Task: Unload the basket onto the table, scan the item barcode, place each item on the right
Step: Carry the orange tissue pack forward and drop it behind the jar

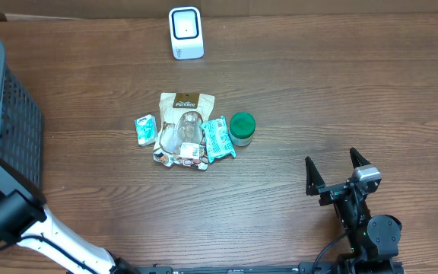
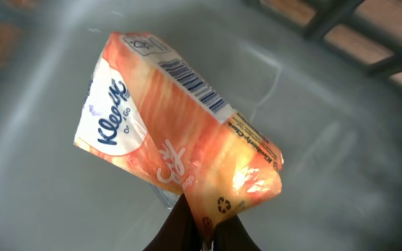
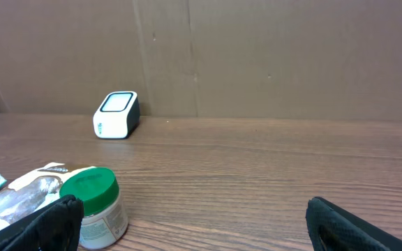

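Left pincer (image 2: 202, 230) is clamped shut on the lower corner of an orange Kleenex tissue pack (image 2: 180, 132), and the soft wrapper is crumpled where it is pinched. The pack rises up and away from the jaws, tilted, with most of its body clear of the pincer. The barcode (image 2: 194, 85) sits on the upper edge face, far from the grip and uncovered. Behind the pack are a grey floor and dark bars, so the pack is judged to be inside the wire basket (image 1: 10, 99), well to the left of the barcode scanner (image 1: 186, 32) and nearer the robot. The overhead view does not show the pack or the left pincer, only the left arm (image 1: 6, 205) leading off toward the basket. Right pincer (image 1: 331, 160) stands spread wide and empty, to the right of the scanner and well toward the robot. A heap of packets (image 1: 185, 129) and a green-lidded jar (image 1: 242, 128) lie just in front of the scanner. To do the step well, the pack should be lifted clear of the basket wall before it travels toward the scanner. It should be carried above the heap, and the wrist turned so the barcode face squares up to the scanner's window. The corner hold on a slack wrapper may let the pack swing or droop, so a slow, steady carry seems wise.
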You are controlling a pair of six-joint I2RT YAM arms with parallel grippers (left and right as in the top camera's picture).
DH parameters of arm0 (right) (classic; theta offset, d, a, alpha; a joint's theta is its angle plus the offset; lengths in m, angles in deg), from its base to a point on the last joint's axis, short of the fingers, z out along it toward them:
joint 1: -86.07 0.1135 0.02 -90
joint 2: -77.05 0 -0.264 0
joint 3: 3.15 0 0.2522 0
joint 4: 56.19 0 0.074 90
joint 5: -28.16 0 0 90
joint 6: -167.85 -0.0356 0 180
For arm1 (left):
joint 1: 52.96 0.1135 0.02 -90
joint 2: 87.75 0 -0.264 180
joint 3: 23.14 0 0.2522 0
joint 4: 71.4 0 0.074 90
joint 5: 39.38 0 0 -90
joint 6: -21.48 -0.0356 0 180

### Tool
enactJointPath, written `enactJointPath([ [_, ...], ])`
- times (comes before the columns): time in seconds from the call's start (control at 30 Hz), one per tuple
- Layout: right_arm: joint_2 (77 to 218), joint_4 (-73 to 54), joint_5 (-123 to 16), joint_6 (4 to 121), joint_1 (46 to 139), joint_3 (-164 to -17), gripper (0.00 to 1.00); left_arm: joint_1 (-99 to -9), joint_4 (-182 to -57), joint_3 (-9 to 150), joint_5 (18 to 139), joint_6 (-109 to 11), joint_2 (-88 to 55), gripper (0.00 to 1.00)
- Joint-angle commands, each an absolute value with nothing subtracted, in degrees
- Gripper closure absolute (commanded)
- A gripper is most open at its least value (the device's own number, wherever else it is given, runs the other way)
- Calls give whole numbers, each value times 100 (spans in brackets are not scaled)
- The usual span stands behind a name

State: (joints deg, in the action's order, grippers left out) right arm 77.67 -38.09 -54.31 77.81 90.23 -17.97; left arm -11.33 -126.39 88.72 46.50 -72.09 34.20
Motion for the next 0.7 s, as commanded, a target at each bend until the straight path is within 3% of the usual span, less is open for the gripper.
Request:
enactJointPath([
  [0.0,7721,-3829,-5413,7751,9056,-1736,0,-1133,-12823,8881,4401,-6851,2541,96],
  [0.47,7721,-3829,-5413,7751,9056,-1736,0,-1135,-13680,8881,4521,-5919,449,96],
  [0.67,7721,-3829,-5413,7751,9056,-1736,0,-1149,-13677,8881,5658,-5441,-539,96],
])
